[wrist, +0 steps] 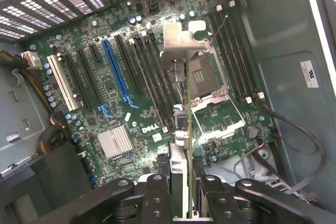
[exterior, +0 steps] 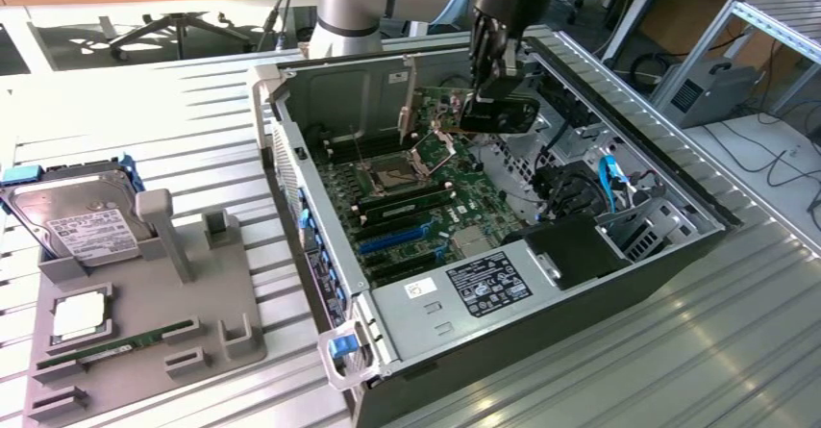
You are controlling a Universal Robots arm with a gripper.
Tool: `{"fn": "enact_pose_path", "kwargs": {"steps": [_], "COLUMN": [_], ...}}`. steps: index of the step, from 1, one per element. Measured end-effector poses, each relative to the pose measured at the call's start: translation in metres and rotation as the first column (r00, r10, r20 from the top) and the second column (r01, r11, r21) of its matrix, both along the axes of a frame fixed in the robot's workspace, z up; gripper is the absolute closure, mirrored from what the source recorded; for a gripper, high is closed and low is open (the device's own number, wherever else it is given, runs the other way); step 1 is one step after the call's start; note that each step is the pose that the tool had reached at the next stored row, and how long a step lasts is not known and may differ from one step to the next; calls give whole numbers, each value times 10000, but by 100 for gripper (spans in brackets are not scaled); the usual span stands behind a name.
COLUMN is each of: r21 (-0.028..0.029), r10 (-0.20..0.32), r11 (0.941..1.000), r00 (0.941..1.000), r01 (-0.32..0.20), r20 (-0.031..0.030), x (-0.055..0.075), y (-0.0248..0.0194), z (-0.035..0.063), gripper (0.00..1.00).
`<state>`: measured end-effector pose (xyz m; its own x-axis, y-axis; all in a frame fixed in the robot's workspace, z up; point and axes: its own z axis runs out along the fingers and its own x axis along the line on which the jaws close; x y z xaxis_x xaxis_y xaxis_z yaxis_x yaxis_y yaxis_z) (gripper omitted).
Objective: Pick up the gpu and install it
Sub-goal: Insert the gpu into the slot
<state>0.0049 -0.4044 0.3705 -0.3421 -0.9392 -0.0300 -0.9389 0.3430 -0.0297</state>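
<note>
Hanging inside the open computer case (exterior: 285, 149), the gpu (wrist: 188, 111) is held edge-on by the gripper (wrist: 187, 198), whose jaws are closed on the card's thin board from either side, with the silver bracket (wrist: 184, 38) at the far end. The card is carried above the motherboard (wrist: 157, 103), beside the open CPU socket (wrist: 206, 74) and apart from the blue expansion slot (wrist: 118, 72). If it is lowered off line, its connector edge could be driven onto the socket or the memory slots and pins could be bent. The bracket could be caught on the case wall, and the card could be twisted in so narrow a grip. The case is laid on its side on a slatted aluminium table (exterior: 641, 351). Towards the exterior view's left, a grey fixture (exterior: 141, 303) is loaded with a hard drive (exterior: 80, 224) and a RAM stick (exterior: 113, 345). An office chair (exterior: 167, 24) is seen behind.
</note>
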Motion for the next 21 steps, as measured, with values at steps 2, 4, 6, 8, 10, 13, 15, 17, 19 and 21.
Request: {"fn": "enact_pose_path", "kwargs": {"steps": [2,4,6,8,10,13,15,17,19,21], "r21": [0,0,0,0,0,-1,-1,-2,-3,-3], "r10": [58,113,166,220,276,359,429,477,528,586], "r11": [10000,9999,9999,9998,9996,9994,9991,9989,9986,9983], "r00": [10000,9999,9999,9998,9996,9994,9991,9989,9986,9983], "r01": [-58,-113,-166,-220,-276,-359,-429,-477,-528,-586], "r20": [0,0,0,0,0,0,0,0,0,0], "x": [0,0,0,0,0,0,0,0,0,0], "y": [0,0,0,0,0,0,0,0,0,0], "z": [0,0,0,-1,0,-1,-1,-1,-1,-1], "gripper": [73,73,73,73,73,73,73,73,73,73]}}
